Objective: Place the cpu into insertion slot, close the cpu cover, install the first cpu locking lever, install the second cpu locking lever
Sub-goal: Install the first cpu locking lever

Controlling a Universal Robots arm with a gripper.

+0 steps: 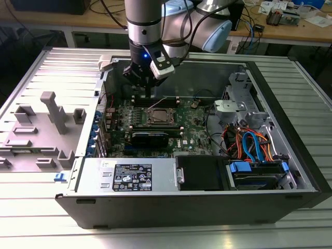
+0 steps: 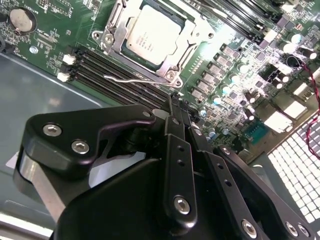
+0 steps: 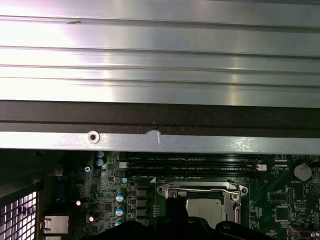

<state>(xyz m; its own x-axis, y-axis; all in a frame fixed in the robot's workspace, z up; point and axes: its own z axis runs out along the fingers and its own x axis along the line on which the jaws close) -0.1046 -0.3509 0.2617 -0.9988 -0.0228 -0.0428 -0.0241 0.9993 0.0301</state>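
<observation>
**Already seated: chip in its socket, gripper above the memory slots**

Inside the open black computer case [image 1: 207, 207] on the ribbed metal desk [image 1: 46, 236], the black gripper [image 1: 148, 95] [image 2: 176, 99] hangs with fingers pressed together, pinching nothing, over the long black memory slots [image 2: 112, 72]. Just beside them, the square silver-topped cpu [image 2: 152, 35] sits in the metal-rimmed insertion slot [image 2: 107, 37], framed by the thin silvery cpu cover [image 2: 192, 40]. A thin wire lever [image 2: 127, 79] lies alongside. A round coin battery [image 2: 22, 19] sits well apart.

An electronics lab: cluttered workbench [image 1: 311, 32] (cables [image 1: 252, 28], circuit boards [image 1: 282, 18]) behind an opened computer case [image 1: 197, 207].
</observation>
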